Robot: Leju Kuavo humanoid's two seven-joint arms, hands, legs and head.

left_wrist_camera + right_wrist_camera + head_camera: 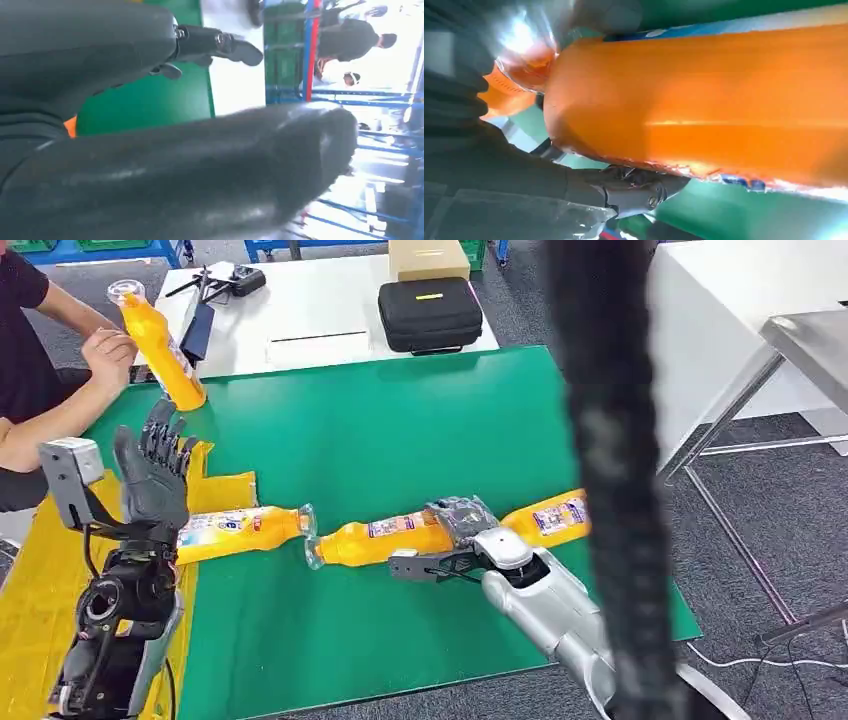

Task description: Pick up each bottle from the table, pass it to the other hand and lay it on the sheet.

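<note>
Green mat (400, 430): flat, smooth, matte sheet covering the near table.

Yellow sheet (40, 570): thin, slightly creased, lying over the mat's left part, with a strip reaching toward the mat's middle.

Bottle, middle (375, 537): orange plastic, glossy, long tapered neck, printed label, clear mouth end. It lies on its side on the green mat, neck pointing left. The right hand (462, 520), dark-fingered on a silver arm, is wrapped over its wide end and grips it; the right wrist view shows smooth orange plastic (704, 105) pressed against the fingers (634, 187).

Bottle, left (240, 530): same kind, on its side, body on the yellow sheet, clear mouth pointing right and nearly meeting the mouth of the middle bottle.

Bottle, right (550, 516): same kind, lying on the mat just beyond the right hand, partly hidden by a blurred black cable (610, 490).

Bottle, far (160, 340): same kind, upright, base on the mat's far left corner, with a person's hand (108, 350) beside it.

Left hand (155, 475): black, raised above the yellow sheet, fingers upright and apart, holding nothing.

White table (300, 310): behind the mat, carrying a black zip case (430, 312), rounded and fabric-covered, and a cardboard box (428, 257).
</note>
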